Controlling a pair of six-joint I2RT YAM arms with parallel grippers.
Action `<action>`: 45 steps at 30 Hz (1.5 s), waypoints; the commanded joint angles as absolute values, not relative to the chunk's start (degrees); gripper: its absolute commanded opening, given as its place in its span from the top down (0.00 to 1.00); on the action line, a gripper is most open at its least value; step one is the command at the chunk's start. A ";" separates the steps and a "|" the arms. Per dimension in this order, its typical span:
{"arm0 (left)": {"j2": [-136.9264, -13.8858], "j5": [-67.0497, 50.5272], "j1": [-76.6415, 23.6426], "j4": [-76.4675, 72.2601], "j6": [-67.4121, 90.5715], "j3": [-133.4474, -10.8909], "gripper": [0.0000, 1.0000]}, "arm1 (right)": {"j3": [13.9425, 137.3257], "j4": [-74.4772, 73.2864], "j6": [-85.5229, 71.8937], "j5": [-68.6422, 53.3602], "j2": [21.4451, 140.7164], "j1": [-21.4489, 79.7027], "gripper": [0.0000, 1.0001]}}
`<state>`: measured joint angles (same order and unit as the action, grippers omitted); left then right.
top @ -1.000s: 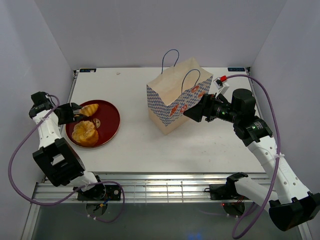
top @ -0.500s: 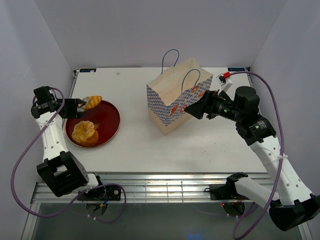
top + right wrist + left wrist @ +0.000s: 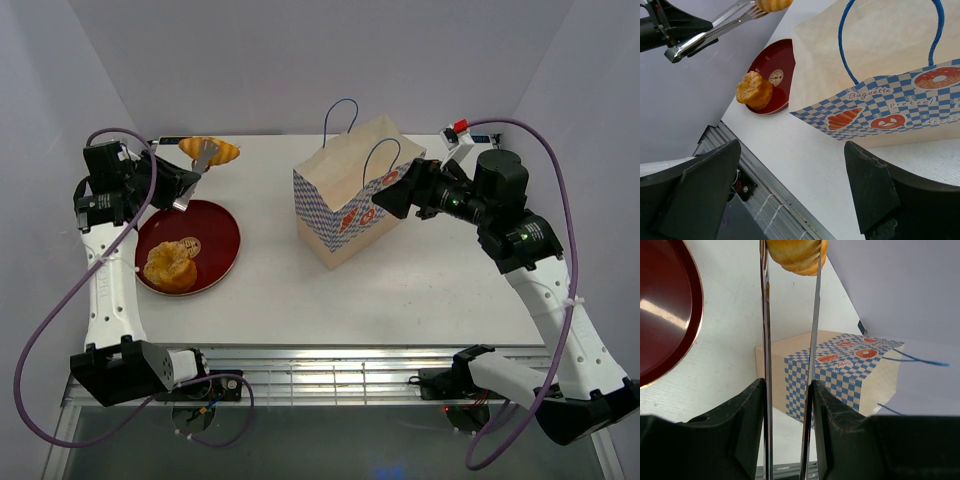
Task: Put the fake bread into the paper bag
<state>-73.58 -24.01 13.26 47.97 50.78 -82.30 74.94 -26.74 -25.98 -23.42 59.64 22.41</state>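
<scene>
My left gripper (image 3: 172, 186) is shut on the long silver tongs (image 3: 203, 160), which pinch a golden croissant (image 3: 210, 149) in the air above the table's back left. In the left wrist view the tongs (image 3: 813, 330) run out between my fingers (image 3: 747, 405) to the croissant (image 3: 795, 252). A golden bun (image 3: 168, 264) lies on the dark-red plate (image 3: 218, 238). The paper bag (image 3: 345, 190) stands upright mid-table with its mouth open. My right gripper (image 3: 386, 201) is open and empty beside the bag's right face (image 3: 880, 60).
The bag's blue cord handles (image 3: 340, 115) stand up above its mouth. The right wrist view shows the plate (image 3: 777, 62), the bun (image 3: 754, 90) and the table's metal front rail (image 3: 765, 200). White walls close in the back and both sides.
My left arm has lifted the tongs and croissant off the plate and swung them up and toward the back. My right gripper has shifted slightly higher beside the bag.
</scene>
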 commanded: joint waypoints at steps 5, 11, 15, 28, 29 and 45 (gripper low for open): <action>-66.09 -31.29 10.65 40.34 34.03 -84.02 0.73 | 78.05 -23.30 -30.67 -23.82 63.97 22.68 0.11; -66.18 -31.73 1.85 37.71 30.59 -88.67 0.71 | 77.44 -15.22 -36.11 -20.40 66.53 22.85 0.13; -65.92 -32.34 -1.93 37.62 28.83 -92.37 0.69 | 76.03 -10.03 -35.69 -14.96 66.80 24.17 0.15; -63.10 -40.24 -3.95 36.56 25.49 -96.15 0.65 | 72.43 2.98 -26.55 -0.27 70.48 31.63 0.16; -63.28 -40.78 -4.04 36.56 25.49 -96.07 0.65 | 72.16 3.51 -26.37 1.39 70.84 32.16 0.17; -70.74 -32.01 -17.30 41.30 19.08 -100.28 0.69 | 69.61 4.13 -24.87 12.48 71.02 35.42 0.46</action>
<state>-69.69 -36.42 -13.63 40.16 22.06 -97.58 70.65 1.93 -25.91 8.78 73.56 35.16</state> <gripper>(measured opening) 0.483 0.567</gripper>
